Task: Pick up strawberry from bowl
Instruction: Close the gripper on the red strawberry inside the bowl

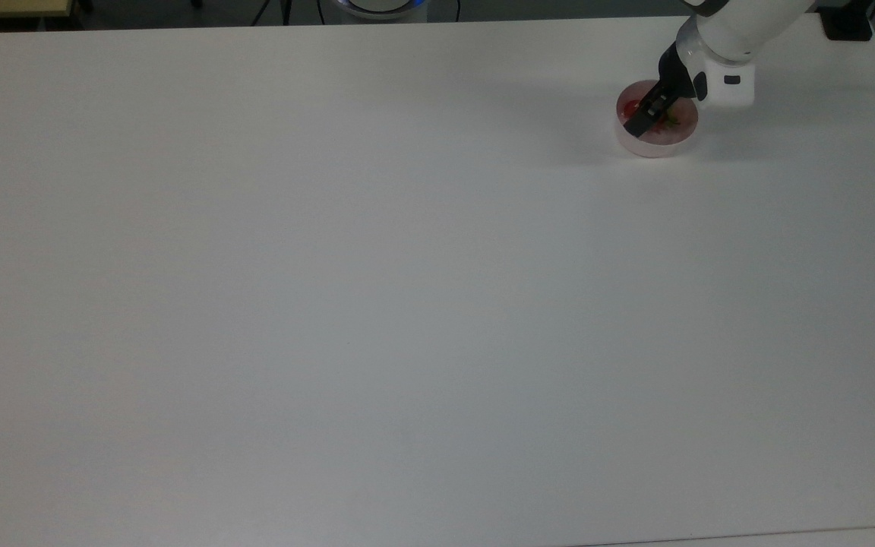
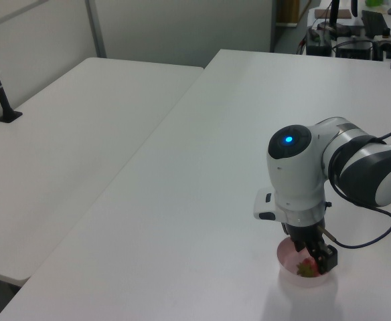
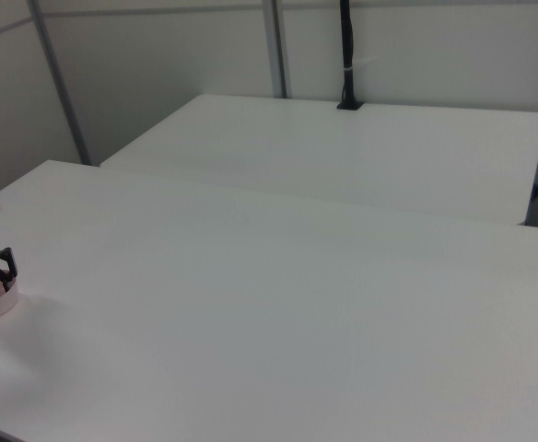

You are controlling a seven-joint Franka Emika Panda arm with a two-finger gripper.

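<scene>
The arm (image 2: 316,174) was glossy white, built of rounded segments with a dark grey band at one joint. A small blue light (image 2: 288,140) glowed on its domed wrist housing. A thin dark cable (image 2: 376,231) looped beside it. The jaws were black.

I'm working in what looks like a lab or office workroom. Two plain white tables (image 2: 182,167) stand side by side, with pale partition walls (image 3: 158,55) behind them. At the left view's far right sits a desk cluttered with electronics and cables (image 2: 356,30). A black pole (image 3: 346,55) is clamped to the second table (image 3: 361,147).
</scene>
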